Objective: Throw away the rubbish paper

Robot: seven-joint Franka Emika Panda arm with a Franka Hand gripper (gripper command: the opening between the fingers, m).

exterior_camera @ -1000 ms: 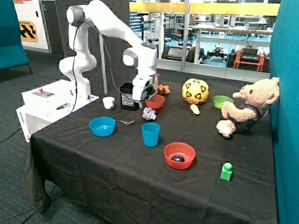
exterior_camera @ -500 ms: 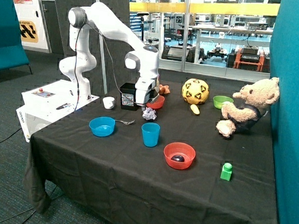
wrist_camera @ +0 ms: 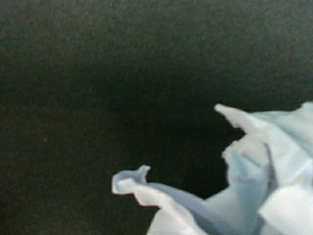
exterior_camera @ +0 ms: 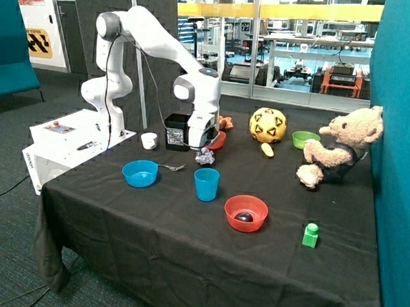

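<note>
**Outside view: end effector low over the rubbish paper**

Outside view first. I see the white arm bent down over the black tabletop, its end effector hanging directly above the rubbish paper, very close to it or touching; I cannot tell which from here. The paper lies on the cloth between the blue cup and the small red bowl, with a black box just beside the arm's wrist. A blue bowl and a fork sit nearby; the larger red bowl is nearer the front edge. Whether the fingers are apart or together, I cannot tell.

Wrist view next. It gives me what the other camera cannot: the crumpled white folds of the paper up close, lying on dark cloth. No fingers appear in it.
</note>
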